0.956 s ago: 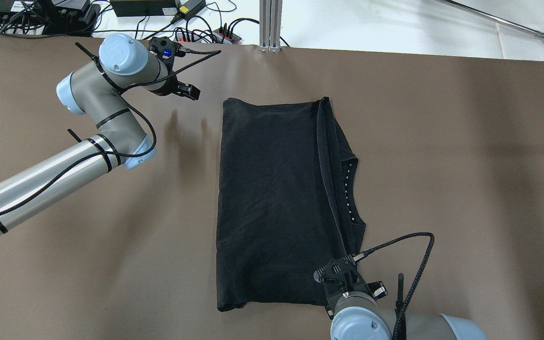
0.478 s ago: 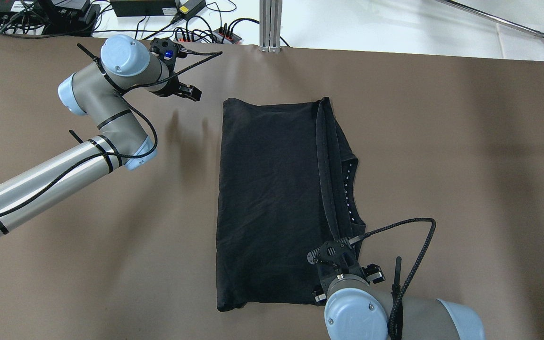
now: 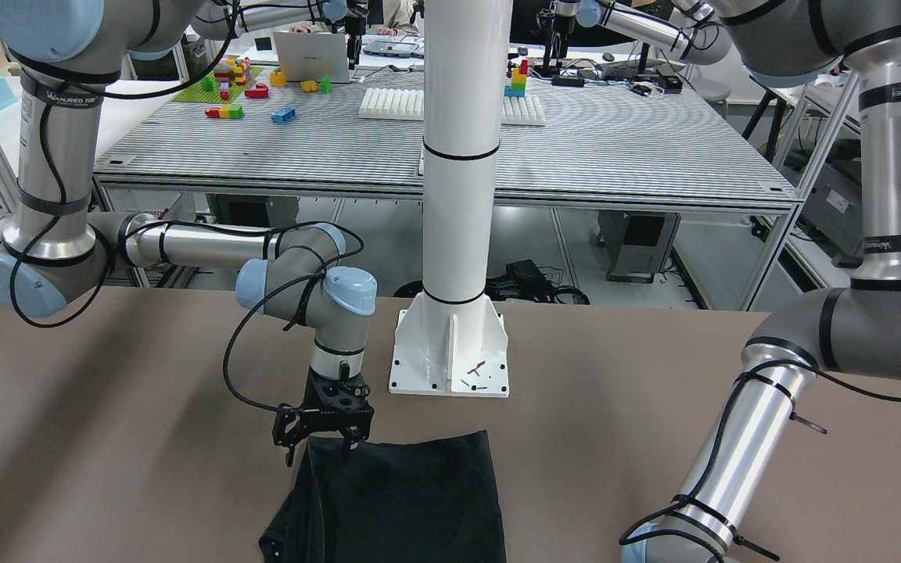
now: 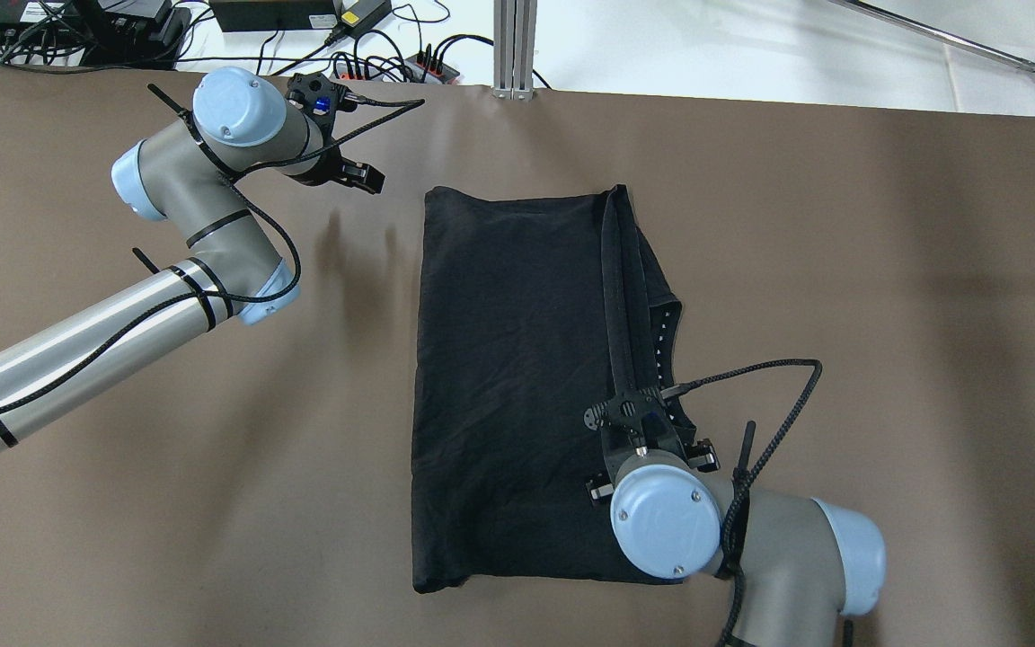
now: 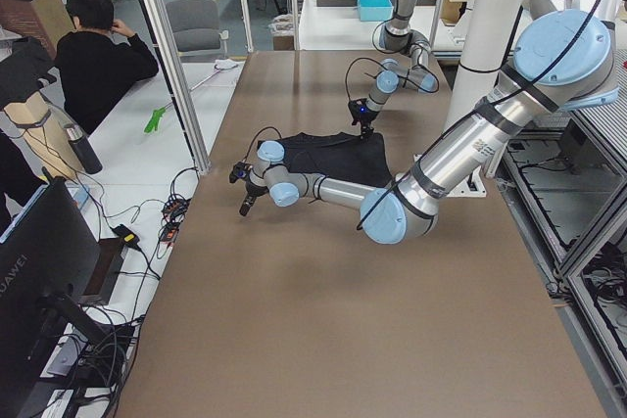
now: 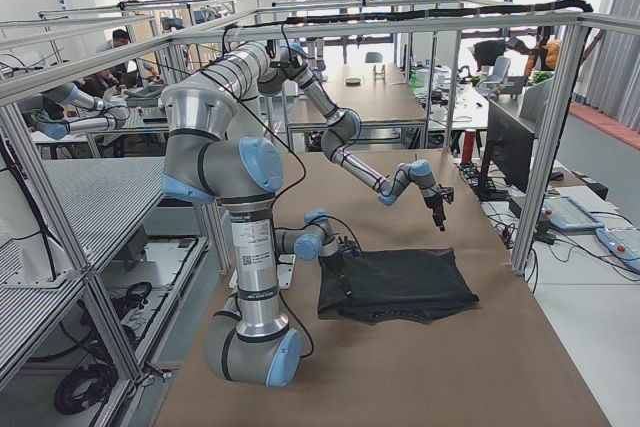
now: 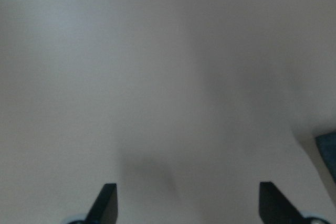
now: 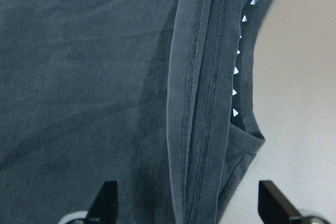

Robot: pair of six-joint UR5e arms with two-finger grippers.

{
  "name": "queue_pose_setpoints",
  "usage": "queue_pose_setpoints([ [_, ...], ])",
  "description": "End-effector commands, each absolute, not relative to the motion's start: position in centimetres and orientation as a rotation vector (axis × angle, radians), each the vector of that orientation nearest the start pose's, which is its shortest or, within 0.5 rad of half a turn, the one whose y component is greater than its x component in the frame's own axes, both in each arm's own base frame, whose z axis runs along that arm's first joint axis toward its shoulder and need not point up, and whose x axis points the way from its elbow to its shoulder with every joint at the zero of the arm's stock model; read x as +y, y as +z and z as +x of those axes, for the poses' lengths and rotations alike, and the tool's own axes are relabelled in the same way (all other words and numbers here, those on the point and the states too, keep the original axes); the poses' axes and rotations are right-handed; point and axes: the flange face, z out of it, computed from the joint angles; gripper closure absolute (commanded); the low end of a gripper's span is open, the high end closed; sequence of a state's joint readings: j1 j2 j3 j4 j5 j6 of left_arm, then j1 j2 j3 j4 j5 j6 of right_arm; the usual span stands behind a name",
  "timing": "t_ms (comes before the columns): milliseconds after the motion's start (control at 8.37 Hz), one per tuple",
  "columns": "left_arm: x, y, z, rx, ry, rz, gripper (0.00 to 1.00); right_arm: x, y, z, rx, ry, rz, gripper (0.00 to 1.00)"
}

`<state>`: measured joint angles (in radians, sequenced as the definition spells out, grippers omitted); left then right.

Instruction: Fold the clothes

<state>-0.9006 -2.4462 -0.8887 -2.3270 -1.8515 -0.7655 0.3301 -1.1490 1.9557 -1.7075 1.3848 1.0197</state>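
Right gripper [image 3: 317,453] is spread wide with nothing pinched. It sits low over the clothes [image 4: 517,359] near the robot-side end of the stitched hem strip, probably lining up a grab for the next fold; contact unclear. Clothes: black, matte, lying mid-table [image 4: 841,270] as a tall, narrow rectangle. The hem runs lengthwise near the right edge, and a neckline with small white triangles pokes out past it. Near-left corner slightly curled. Left gripper [image 4: 362,176] also spread and empty, over bare table off the far-left corner, clear of the fabric. Likely staged for that corner.
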Motion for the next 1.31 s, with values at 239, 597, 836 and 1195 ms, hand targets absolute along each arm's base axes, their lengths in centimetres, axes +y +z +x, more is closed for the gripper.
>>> queue_pose_setpoints([
  [239, -72.9, 33.3, 44.3, 0.822, 0.04, 0.542, 0.05, -40.5, 28.7, -51.8, -0.517, -0.075, 0.387, 0.07],
  [597, -72.9, 33.4, 44.3, 0.821, 0.04, 0.541, 0.05, -40.7, 30.2, -52.2, -0.489, -0.08, 0.375, 0.07],
  [836, -72.9, 33.4, 44.3, 0.82, 0.041, 0.542, 0.05, -41.2, 32.1, -52.1, -0.45, -0.095, 0.363, 0.07],
  [1195, -73.0, 33.4, 44.3, 0.817, 0.041, 0.543, 0.05, -45.3, 32.7, -47.9, -0.472, -0.132, 0.317, 0.07],
])
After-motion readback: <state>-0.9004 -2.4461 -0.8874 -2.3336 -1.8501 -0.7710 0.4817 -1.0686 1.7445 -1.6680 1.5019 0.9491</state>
